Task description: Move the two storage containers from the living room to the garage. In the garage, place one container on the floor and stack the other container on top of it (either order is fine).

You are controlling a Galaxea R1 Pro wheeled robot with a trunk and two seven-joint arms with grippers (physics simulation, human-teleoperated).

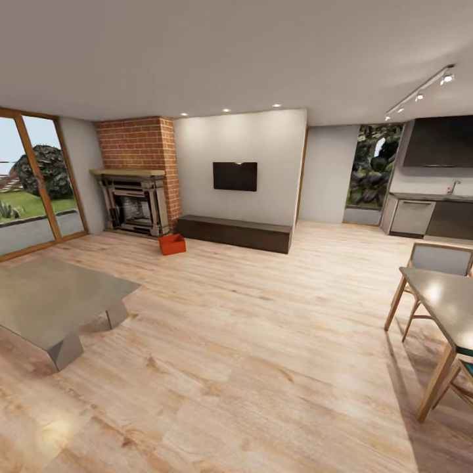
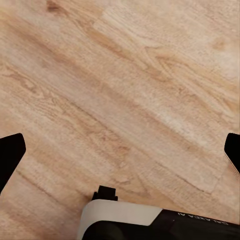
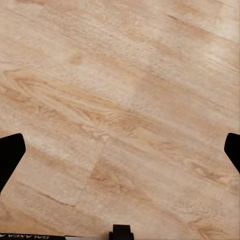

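An orange-red storage container sits on the wood plank floor at about eleven o'clock, just before the fireplace; drive there skirting the coffee table; left claw and right claw both spread, empty.

You have one orange-red storage container in sight, an open-top rectangular bin sitting upright on the living room's light wood plank floor. It rests just in front of the brick fireplace, near the left end of the long dark low cabinet.
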